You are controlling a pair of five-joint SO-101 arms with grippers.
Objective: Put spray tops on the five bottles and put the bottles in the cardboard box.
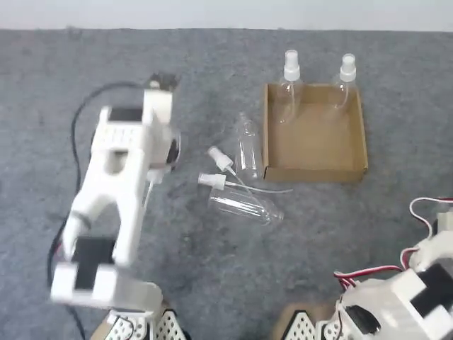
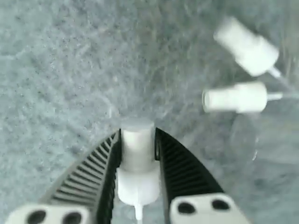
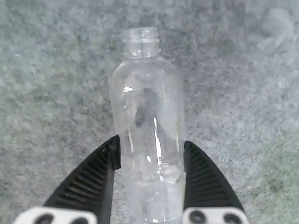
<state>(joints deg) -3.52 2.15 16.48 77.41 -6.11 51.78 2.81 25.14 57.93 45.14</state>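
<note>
My left gripper (image 2: 136,133) is shut on a white spray top (image 2: 136,158), held just above the grey carpet. Two more spray tops (image 2: 247,46) (image 2: 236,98) lie close beyond it, near a clear bottle (image 2: 247,140). My right gripper (image 3: 148,142) is shut on a clear uncapped bottle (image 3: 147,112), its neck pointing away. In the high view the cardboard box (image 1: 315,170) holds two capped bottles (image 1: 289,88) (image 1: 345,85) at its far side. Two uncapped bottles (image 1: 249,145) (image 1: 244,207) lie left of the box beside the loose spray tops (image 1: 221,159) (image 1: 212,180).
The left arm (image 1: 131,152) stretches over the carpet left of the loose parts, with a black cable (image 1: 78,134) beside it. The right arm (image 1: 425,283) sits at the near right corner with red and white wires (image 1: 368,273).
</note>
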